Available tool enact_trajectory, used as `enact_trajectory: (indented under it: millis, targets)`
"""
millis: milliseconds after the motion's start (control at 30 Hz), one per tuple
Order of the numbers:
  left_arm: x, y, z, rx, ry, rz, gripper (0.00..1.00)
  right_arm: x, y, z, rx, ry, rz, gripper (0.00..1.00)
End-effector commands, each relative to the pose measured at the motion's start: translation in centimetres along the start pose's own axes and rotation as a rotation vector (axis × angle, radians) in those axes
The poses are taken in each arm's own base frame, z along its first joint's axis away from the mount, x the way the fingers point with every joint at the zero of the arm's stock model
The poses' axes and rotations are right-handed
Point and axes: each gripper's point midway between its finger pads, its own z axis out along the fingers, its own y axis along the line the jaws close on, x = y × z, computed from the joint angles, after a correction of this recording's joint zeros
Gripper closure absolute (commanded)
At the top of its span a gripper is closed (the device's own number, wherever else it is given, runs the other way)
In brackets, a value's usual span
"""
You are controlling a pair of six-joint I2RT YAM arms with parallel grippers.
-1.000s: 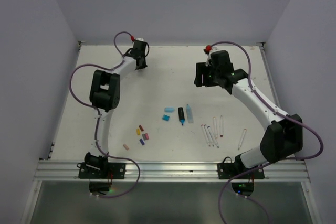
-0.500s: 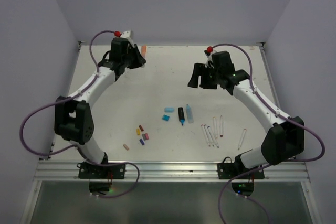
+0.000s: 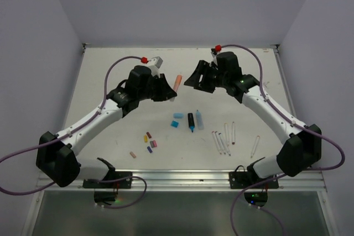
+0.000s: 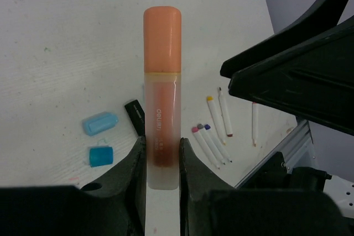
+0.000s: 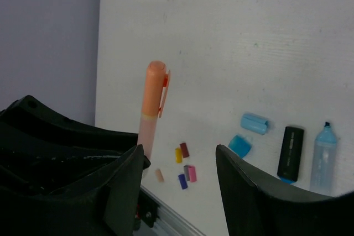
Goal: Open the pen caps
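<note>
My left gripper (image 3: 167,89) is shut on the frosted salmon marker body (image 4: 161,136) and holds it above the table. The marker's orange cap (image 4: 162,40) is on and points toward my right gripper (image 3: 194,78). The right gripper is open and empty, just right of the cap (image 3: 177,81), apart from it. In the right wrist view the cap (image 5: 154,89) stands left of and beyond the open gripper (image 5: 180,178). Two loose blue caps (image 3: 176,119) and several tiny coloured caps (image 3: 149,141) lie on the table, with a peach one (image 3: 133,155).
A black marker (image 3: 191,121) and a pale blue marker (image 3: 199,120) lie uncapped mid-table. Several thin white pens (image 3: 224,137) lie to the right, one more (image 3: 255,146) farther right. Walls enclose the table; a metal rail (image 3: 182,178) runs along the near edge.
My left arm has swung from the back left corner toward the table's middle, carrying the salmon marker. My right gripper has turned left toward it.
</note>
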Motion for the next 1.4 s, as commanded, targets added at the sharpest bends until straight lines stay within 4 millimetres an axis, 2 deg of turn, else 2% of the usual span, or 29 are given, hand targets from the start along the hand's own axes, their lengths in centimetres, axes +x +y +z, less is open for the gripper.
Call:
enact_trajectory:
  millis: [0, 267, 633, 867, 1100, 1300, 1367]
  targets:
    - [-0.5, -1.4, -1.3, -0.005, -0.046, -0.013, 1.0, 0.0, 3.3, -0.1, -0.066, -0.018, 0.075, 0.43]
    - [0.1, -2.8, -1.5, -0.005, -0.037, 0.018, 1.0, 1.8, 5.3, 0.6, -0.087, -0.005, 0.087, 0.5]
    - [-0.2, -3.5, -2.4, -0.004, -0.05, 0.054, 1.0, 4.2, 4.4, 1.3, -0.021, -0.001, 0.104, 0.58]
    - [-0.6, -4.2, -3.0, 0.02, -0.056, 0.063, 1.0, 4.4, 4.6, 1.4, -0.003, -0.017, 0.104, 0.59]
    - [-0.8, -4.9, -3.7, 0.045, -0.065, 0.065, 1.0, 4.3, 5.4, 2.3, -0.017, -0.02, 0.106, 0.6]
    - [-0.8, -5.1, -4.4, 0.056, -0.072, 0.066, 1.0, 5.4, 6.7, 3.4, -0.053, 0.006, 0.097, 0.7]
    - [-0.6, -5.3, -4.6, 0.068, -0.067, 0.07, 1.0, 5.6, 7.0, 3.4, -0.073, 0.006, 0.089, 0.87]
